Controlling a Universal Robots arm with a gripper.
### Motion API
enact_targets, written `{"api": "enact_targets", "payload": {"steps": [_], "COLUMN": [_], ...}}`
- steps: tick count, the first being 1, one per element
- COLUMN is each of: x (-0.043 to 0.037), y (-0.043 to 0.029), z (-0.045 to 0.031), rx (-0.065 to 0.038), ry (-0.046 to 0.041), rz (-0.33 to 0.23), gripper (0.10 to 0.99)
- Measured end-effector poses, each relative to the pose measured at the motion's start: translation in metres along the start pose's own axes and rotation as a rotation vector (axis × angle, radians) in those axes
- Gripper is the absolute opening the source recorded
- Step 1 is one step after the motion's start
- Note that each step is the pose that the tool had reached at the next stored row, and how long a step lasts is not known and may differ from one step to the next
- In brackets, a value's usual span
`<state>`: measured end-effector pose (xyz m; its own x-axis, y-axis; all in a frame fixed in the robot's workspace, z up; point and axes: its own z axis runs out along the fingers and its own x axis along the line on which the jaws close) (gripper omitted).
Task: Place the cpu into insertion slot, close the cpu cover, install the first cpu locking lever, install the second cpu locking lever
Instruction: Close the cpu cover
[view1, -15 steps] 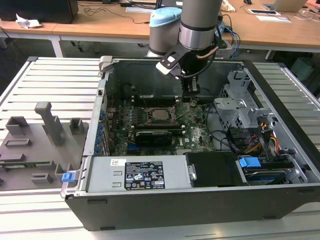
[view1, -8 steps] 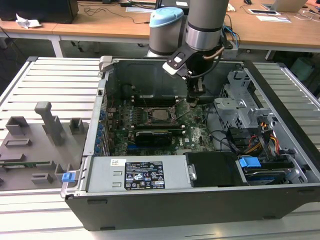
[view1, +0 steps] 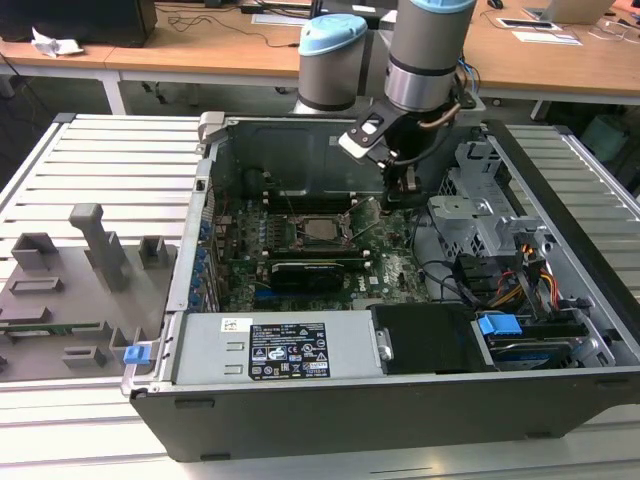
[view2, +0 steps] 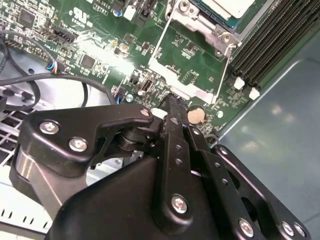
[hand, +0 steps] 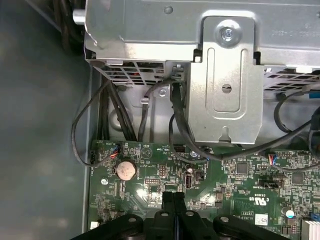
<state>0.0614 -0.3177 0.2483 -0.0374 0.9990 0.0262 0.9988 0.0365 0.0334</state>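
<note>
The cpu (view1: 322, 228) lies in the insertion slot (view1: 298, 240) with its silvery top up, and it shows again at the edge of the second wrist view (view2: 231, 6). The cpu cover (view2: 200, 21) lies as a metal frame around it. A thin wire lever (view2: 155, 47) runs along the socket's side over the green motherboard (view2: 100, 30). My gripper (view1: 400, 195) hangs low over the board at the exterior view's right of the socket. Its fingers (hand: 169, 200) are pressed together and shut, nothing visible between them. The gripper's tip (view2: 170, 102) sits close to the lever wire; I cannot tell whether they touch.
A coin battery (hand: 125, 170) lies just beyond the fingertips. A metal drive cage (hand: 225, 75) and black cables (hand: 175, 130) rise to its right in the exterior view. Memory slots (view2: 270, 40) flank the socket. A long black expansion card (view1: 310, 270) and the power supply (view1: 280, 350) sit nearer the case front.
</note>
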Motion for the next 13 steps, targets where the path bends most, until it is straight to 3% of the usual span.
{"api": "enact_targets", "payload": {"steps": [5,13], "x": [0.0003,0.0007], "y": [-0.0093,-0.0185], "z": [0.0000,-0.0002], "rx": [0.000,0.000], "ry": [-0.0001,0.0004], "rz": [0.000,0.000], "gripper": [0.110,0.110]}}
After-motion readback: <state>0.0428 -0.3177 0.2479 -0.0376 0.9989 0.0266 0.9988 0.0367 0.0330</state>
